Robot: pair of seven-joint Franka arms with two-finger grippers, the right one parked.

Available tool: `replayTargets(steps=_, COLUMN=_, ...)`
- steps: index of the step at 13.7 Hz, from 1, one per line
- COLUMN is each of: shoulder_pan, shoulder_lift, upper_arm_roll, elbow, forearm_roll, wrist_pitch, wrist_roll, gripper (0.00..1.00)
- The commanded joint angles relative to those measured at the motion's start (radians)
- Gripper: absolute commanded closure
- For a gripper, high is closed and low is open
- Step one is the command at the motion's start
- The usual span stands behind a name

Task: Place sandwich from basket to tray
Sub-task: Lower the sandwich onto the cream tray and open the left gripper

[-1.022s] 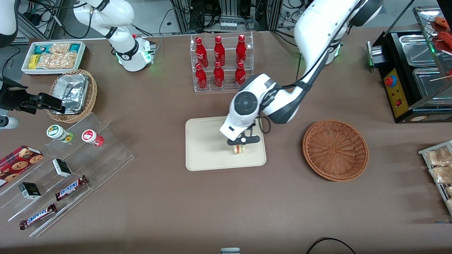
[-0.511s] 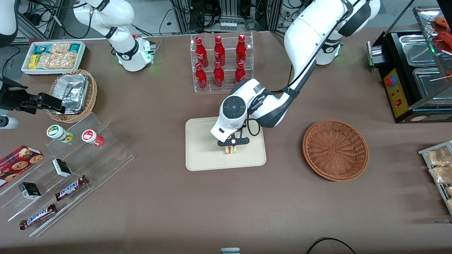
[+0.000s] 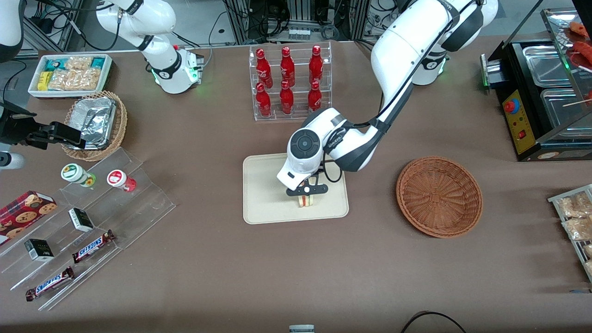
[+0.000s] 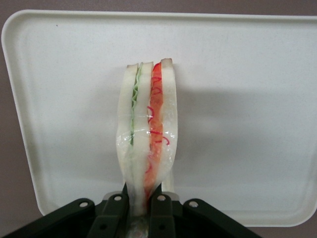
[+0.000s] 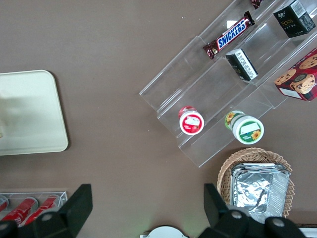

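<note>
My left gripper (image 3: 306,196) hangs over the cream-beige tray (image 3: 263,203), shut on the sandwich (image 3: 305,201). In the left wrist view the sandwich (image 4: 147,134) is a wrapped wedge of pale bread with green and red filling, pinched at its narrow end between the gripper's (image 4: 140,208) two fingers, with the tray (image 4: 247,99) close beneath it. I cannot tell whether the sandwich touches the tray. The reddish-brown wicker basket (image 3: 439,196) sits empty beside the tray, toward the working arm's end of the table.
A clear rack of red bottles (image 3: 289,82) stands farther from the front camera than the tray. A stepped acrylic shelf (image 3: 92,217) with snacks, a tan basket with foil containers (image 3: 95,122) and a white snack bin (image 3: 70,74) lie toward the parked arm's end. A black food warmer (image 3: 541,97) stands at the working arm's end.
My left gripper has lowered the sandwich a little toward the tray. Its grip on the sandwich is unchanged.
</note>
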Motion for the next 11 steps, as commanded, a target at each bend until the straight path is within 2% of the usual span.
replayTargets(steps=1, shoulder_pan=-0.023, shoulder_lift=0.027, upper_arm_roll=0.008, elbow=0.037, forearm_roll=0.02, wrist_pitch=0.01, wrist_roll=-0.051, gripper=1.0)
replayTargets(steps=4, shoulder_pan=-0.028, shoulder_lift=0.033, upper_arm_roll=0.009, elbow=0.037, forearm_roll=0.04, wrist_pitch=0.014, wrist_roll=-0.065, gripper=1.0)
replayTargets(steps=5, shoulder_pan=-0.028, shoulder_lift=0.035, upper_arm_roll=0.009, elbow=0.036, forearm_roll=0.043, wrist_pitch=0.016, wrist_roll=-0.065, gripper=0.86)
replayTargets(steps=7, shoulder_pan=-0.028, shoulder_lift=0.043, upper_arm_roll=0.009, elbow=0.036, forearm_roll=0.043, wrist_pitch=0.021, wrist_roll=-0.067, gripper=0.02)
replayTargets(steps=11, shoulder_pan=-0.019, shoulder_lift=0.003, upper_arm_roll=0.006, elbow=0.037, forearm_roll=0.04, wrist_pitch=0.008, wrist_roll=-0.059, gripper=0.0)
